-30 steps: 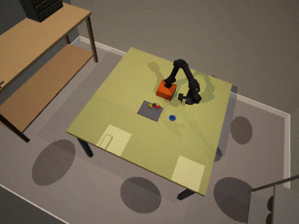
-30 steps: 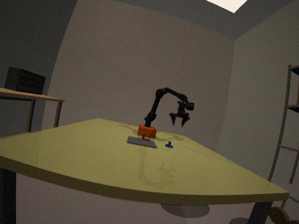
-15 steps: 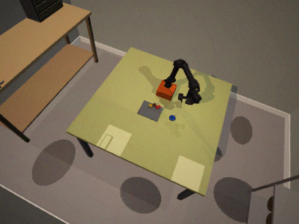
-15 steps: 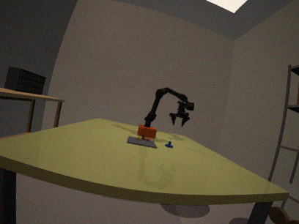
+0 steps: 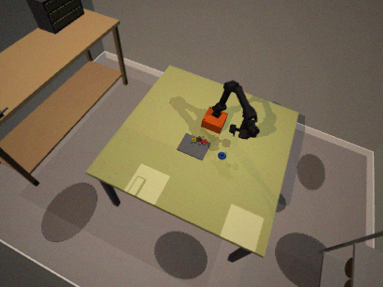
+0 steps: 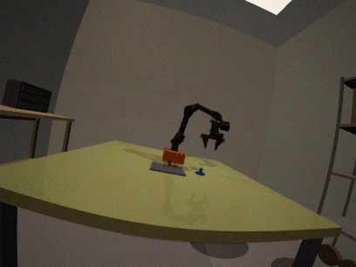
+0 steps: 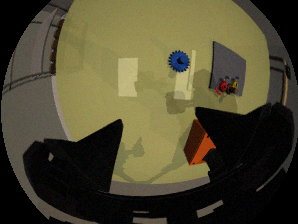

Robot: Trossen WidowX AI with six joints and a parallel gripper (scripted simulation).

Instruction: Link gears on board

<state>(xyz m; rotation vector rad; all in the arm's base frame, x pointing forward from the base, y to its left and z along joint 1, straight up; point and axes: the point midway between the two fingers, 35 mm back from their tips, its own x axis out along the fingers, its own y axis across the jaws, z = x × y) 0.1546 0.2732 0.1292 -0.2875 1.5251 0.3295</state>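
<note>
A blue gear (image 7: 179, 61) lies apart from the grey board (image 7: 227, 67).

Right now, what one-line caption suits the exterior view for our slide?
Open gripper raised above the table, a blue gear lying beside the grey board.

Blue loose gears (image 5: 222, 155) (image 6: 200, 173) (image 7: 179, 61): one, beside the grey board (image 5: 193, 149) (image 6: 167, 169) (image 7: 227, 70)
Red gears (image 5: 203, 142) (image 6: 175, 166) (image 7: 224, 84): one, on the board
Yellow gears (image 5: 193, 140) (image 7: 234, 86): one, on the board
Orange blocks (image 5: 214, 121) (image 6: 174, 156) (image 7: 198, 145): one, near the board
Robot arms (image 5: 247, 107) (image 6: 186, 118): one, near the board
</note>
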